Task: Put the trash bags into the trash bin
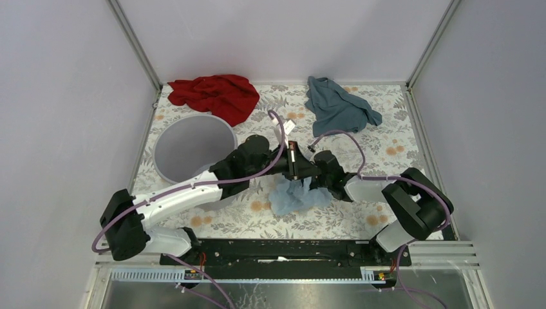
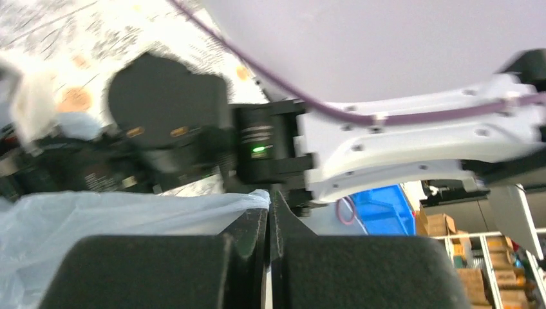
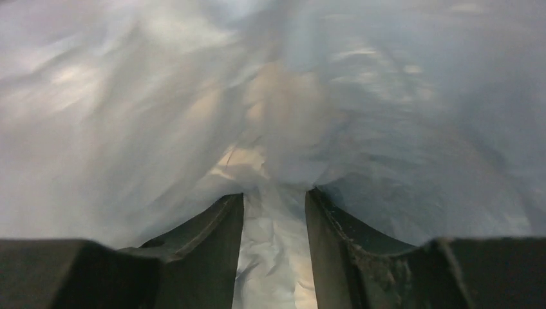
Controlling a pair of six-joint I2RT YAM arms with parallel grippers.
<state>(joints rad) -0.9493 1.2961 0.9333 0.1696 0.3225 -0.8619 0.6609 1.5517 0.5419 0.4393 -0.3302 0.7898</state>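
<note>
The trash bag (image 1: 293, 196), thin pale blue film, lies crumpled on the floral table just in front of where both arms meet. My left gripper (image 1: 297, 175) is shut; in the left wrist view its fingertips (image 2: 270, 196) pinch an edge of the bag (image 2: 96, 219). My right gripper (image 1: 313, 185) faces it from the right. In the right wrist view its jaws (image 3: 275, 193) stand apart, with the bag's film (image 3: 161, 96) bunched in the gap and filling the view. The trash bin (image 1: 193, 151), round and light grey, stands empty at the left, beside the left arm.
A red cloth (image 1: 216, 95) lies at the back left behind the bin. A teal-blue cloth (image 1: 338, 106) lies at the back right. Grey walls enclose the table on three sides. Purple cables loop over both arms.
</note>
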